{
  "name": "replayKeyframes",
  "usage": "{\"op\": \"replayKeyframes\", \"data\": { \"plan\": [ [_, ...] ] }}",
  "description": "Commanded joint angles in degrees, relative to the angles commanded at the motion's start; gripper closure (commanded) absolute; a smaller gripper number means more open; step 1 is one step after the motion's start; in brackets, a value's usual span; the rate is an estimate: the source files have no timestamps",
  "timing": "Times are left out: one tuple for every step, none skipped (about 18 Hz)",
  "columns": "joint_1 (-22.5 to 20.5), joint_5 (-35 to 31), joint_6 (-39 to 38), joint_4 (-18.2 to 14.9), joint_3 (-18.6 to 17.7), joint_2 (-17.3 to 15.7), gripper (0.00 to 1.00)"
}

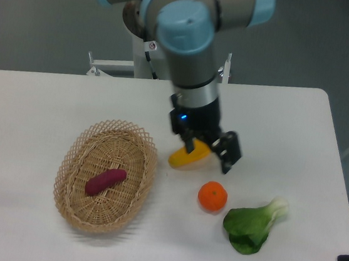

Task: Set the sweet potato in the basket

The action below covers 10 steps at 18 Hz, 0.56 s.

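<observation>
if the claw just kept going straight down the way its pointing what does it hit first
Most likely the orange: the open claw hangs high above the table, nearer to it than to the yellow vegetable, fingers pointing down toward the table. Height is hard to judge from this one view, so it might just clear it and meet the tabletop beside it.
</observation>
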<state>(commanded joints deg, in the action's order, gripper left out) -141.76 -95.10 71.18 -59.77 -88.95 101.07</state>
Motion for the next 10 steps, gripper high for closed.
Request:
{"op": "replayKeyframes", "data": {
  "plan": [
    [-0.44, 0.00, 2.01, 0.17, 0.17, 0.00, 0.00],
    [-0.97, 0.00, 4.04, 0.26, 0.18, 0.00, 0.00],
    [-1.41, 0.00, 5.45, 0.26, 0.09, 0.00, 0.00],
    [-1.68, 0.00, 5.98, 0.35, -0.09, 0.00, 0.00],
    [-1.94, 0.09, 5.99, 0.35, -0.17, -0.09, 0.00],
    [-1.94, 0.00, 5.99, 0.35, -0.18, -0.09, 0.00],
    [-1.94, 0.00, 5.99, 0.35, -0.35, -0.44, 0.00],
    [-1.94, 0.09, 5.99, 0.35, -0.70, -0.61, 0.00],
    [-1.94, 0.18, 5.99, 0.35, -0.96, -0.70, 0.00],
    [-1.94, 0.79, 5.90, 0.44, -1.23, -0.62, 0.00]
  ]
}}
